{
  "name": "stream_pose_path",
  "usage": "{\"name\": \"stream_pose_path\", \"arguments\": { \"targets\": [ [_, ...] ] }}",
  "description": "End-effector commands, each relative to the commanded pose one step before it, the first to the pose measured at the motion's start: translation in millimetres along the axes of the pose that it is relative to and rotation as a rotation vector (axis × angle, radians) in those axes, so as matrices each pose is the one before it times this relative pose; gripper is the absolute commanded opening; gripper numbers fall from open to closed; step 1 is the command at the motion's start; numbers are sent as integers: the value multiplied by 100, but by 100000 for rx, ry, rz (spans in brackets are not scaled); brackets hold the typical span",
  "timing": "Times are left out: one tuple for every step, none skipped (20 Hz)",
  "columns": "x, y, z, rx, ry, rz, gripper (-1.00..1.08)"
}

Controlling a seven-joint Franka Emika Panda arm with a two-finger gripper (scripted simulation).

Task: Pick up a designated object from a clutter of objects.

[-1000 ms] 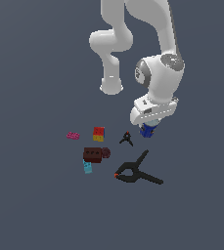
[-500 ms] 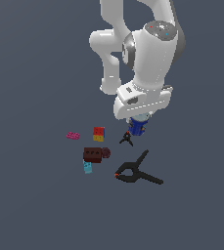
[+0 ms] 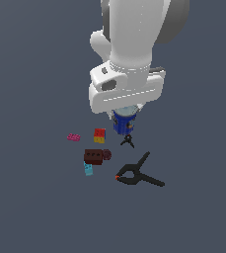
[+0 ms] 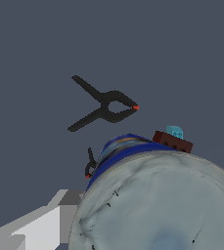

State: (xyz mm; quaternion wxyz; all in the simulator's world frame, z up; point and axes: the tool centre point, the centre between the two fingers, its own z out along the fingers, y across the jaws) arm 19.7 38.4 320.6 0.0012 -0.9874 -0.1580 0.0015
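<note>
blue can [image 3: 123, 123] label marks — seemingly unreadable

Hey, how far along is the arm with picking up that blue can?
Done: the hand has reached the small blue cylindrical can with a pale top, which sits right under it and fills the wrist view. Also done: the grasp; the can moves along with the hand. In hand: lifting it, already off the floor, clear of the tiny black clamp and multicolour cube.

Plain dark grey floor [image 3: 30, 207]

Exterior camera stands back, looking down on the whole clutter. Wrist camera sits right against the blue can [image 4: 157, 205], facing downward; both catch the large black clamp [image 3: 136, 174].
</note>
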Motion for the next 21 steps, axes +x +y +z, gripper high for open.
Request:
{"name": "stream_pose_path", "arguments": {
  "targets": [
    [515,1488,-1789,-167,263,-103,-100],
    [169,486,-517,-45,-6,17,-100],
    [160,448,-466,0,0,0,-100],
    [150,404,-421,0,0,0,-100],
    [139,357,-384,-46,-3,17,-100],
    [131,328,-341,0,0,0,-100],
    [119,295,-307,0,0,0,-100],
    [105,257,-282,-45,-1,18,-100],
    [96,233,-243,0,0,0,-100],
    [85,204,-212,0,0,0,-100],
    [74,174,-181,0,0,0,-100],
    [63,145,-151,0,0,0,-100],
    [53,117,-122,0,0,0,-100],
    [43,88,-92,0,0,0,-100],
    [34,60,-63,0,0,0,-100],
    [24,32,-35,0,0,0,-100],
    [15,4,-6,0,0,0,-100],
    [5,-24,22,0,0,0,-100],
    [-5,-50,49,0,0,0,-100],
    [-8,-43,43,0,0,0,-100],
    [-3,-15,15,0,0,0,-100]
  ]
}}
